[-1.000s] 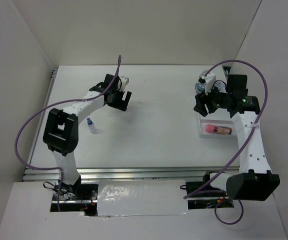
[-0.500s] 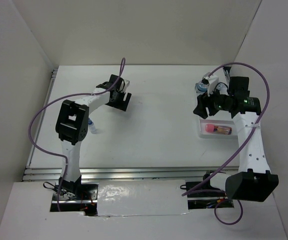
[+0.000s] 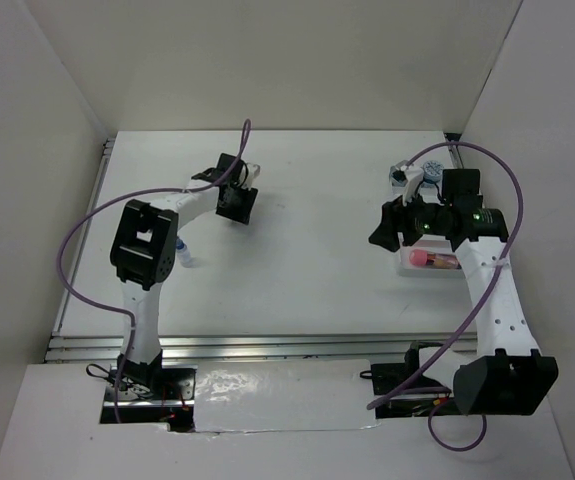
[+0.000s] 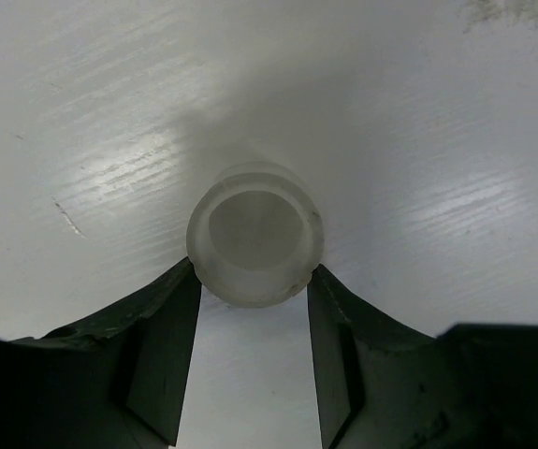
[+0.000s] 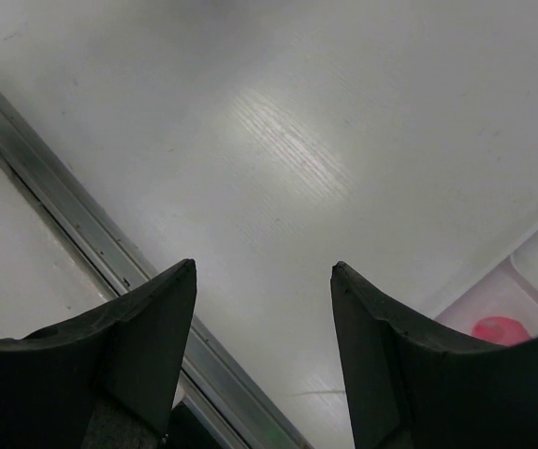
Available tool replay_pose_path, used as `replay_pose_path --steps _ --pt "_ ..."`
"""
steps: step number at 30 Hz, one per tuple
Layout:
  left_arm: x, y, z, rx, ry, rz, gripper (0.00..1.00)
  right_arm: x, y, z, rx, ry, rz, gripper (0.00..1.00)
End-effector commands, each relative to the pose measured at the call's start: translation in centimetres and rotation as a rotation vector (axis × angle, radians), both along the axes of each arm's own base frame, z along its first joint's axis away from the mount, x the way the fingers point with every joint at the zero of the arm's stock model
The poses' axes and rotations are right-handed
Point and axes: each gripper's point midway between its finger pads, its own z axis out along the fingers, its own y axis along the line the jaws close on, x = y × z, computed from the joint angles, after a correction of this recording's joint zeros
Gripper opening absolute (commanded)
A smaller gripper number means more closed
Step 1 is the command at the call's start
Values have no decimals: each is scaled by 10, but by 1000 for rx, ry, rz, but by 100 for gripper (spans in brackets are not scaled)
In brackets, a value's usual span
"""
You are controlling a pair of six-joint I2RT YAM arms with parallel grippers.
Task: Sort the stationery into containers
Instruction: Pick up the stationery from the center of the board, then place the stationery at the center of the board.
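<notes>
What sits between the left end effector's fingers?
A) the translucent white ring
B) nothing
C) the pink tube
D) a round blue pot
A: in the left wrist view the translucent white ring sits between the fingers of the left end effector, touching both. The pink tube lies far off, by the right arm.

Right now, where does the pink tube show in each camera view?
Top external: the pink tube lies in the white tray, right of centre.
Right wrist: bottom right corner, only its pink end showing inside a tray compartment.
Left wrist: not in it; that view shows the translucent ring gripped by the left claw.
Shared landmark: the white tray, which also shows at bottom right of the right wrist view.
</notes>
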Motion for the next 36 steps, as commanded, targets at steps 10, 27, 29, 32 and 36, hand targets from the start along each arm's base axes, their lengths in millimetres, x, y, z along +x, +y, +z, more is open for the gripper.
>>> replay_pose_path --steps 10,27,29,32,36 --pt "-60 -69 95 -379 -180 -338 38 2 39 22 136 -33 70 69" --pt "-192 -139 162 -692 -94 -690 43 -13 81 -6 98 27 246 100" --pt "-183 -127 162 -690 -101 -639 52 0 73 -21 17 1 197 99" --pt "-166 -102 165 -691 -115 -544 71 14 59 -50 -125 -6 144 99" --pt "-153 -75 168 -646 -154 -469 86 32 58 -76 -254 39 90 100"
